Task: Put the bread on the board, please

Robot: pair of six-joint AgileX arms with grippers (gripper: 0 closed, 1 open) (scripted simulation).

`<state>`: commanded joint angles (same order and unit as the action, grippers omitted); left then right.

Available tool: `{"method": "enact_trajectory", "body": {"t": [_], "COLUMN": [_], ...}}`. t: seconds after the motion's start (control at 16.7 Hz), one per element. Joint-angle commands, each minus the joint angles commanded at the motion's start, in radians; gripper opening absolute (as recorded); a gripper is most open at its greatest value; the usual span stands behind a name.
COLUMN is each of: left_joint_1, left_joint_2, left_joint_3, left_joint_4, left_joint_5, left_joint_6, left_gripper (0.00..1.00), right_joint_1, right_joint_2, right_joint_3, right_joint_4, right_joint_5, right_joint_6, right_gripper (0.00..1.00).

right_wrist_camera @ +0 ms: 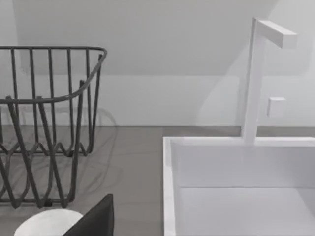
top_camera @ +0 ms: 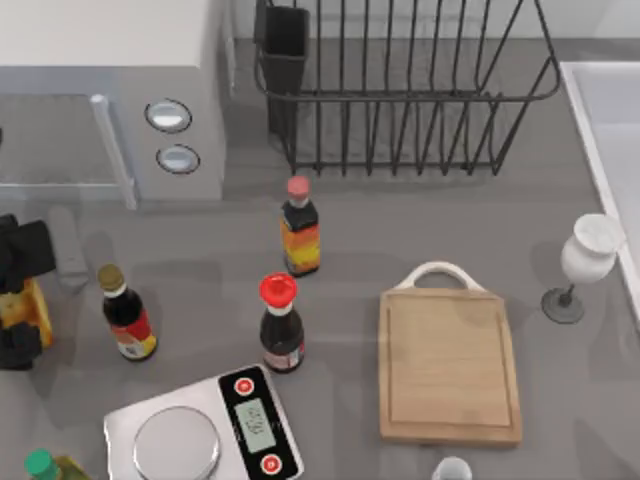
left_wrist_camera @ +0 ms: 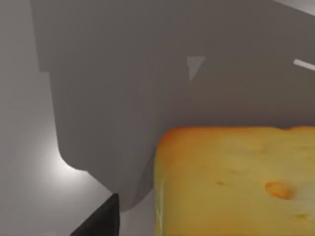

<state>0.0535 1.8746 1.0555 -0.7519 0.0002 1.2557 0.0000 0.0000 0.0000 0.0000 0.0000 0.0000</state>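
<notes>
Three sauce bottles are standing on the bench between its left edge and the board: one with a pink cap near the middle, one with a red cap in front of it, and one with a brownish cap toward the left edge. A wire dish rack is sitting along the far edge with a dark cup-shaped holder hanging on its left end, and I cannot tell whether anything is in either. A white sink basin is lying at the right edge, and its visible part is holding nothing. The board, light tan wood with a raised rim and a white loop handle pointing to the far edge, is lying bare toward the right front of the bench.

My left end effector is hanging at the left edge of the bench, over the bread, which is lying there well apart from the board. In my left wrist view the bread is showing as a chunky yellow-orange block with a browner, toasted rim and small holes, and one dark fingertip is sitting just beside it. I cannot tell how wide my left fingers are standing.

A grey kitchen scale is resting at the front edge, a microwave at the far left corner, and a white wine glass near the right edge. My right arm is parked.
</notes>
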Motion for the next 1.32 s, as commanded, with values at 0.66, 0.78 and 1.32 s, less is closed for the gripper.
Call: {"method": "enact_trajectory", "body": {"t": [0.66,0.78,1.32], "left_joint_1": [0.000,0.000,-0.001], "left_joint_2": [0.000,0.000,-0.009], "left_joint_3": [0.000,0.000,0.008], "left_joint_4": [0.000,0.000,-0.015], "left_joint_5": [0.000,0.000,0.000], "left_joint_6": [0.000,0.000,0.000], "left_gripper": [0.02,0.00,0.00], "right_joint_1": [0.000,0.000,0.000], "right_joint_2": [0.000,0.000,0.000], "right_joint_3": [0.000,0.000,0.000], "right_joint_4": [0.000,0.000,0.000], "right_joint_5": [0.000,0.000,0.000], "right_joint_6": [0.000,0.000,0.000], "right_gripper": [1.00,1.00,1.00]}}
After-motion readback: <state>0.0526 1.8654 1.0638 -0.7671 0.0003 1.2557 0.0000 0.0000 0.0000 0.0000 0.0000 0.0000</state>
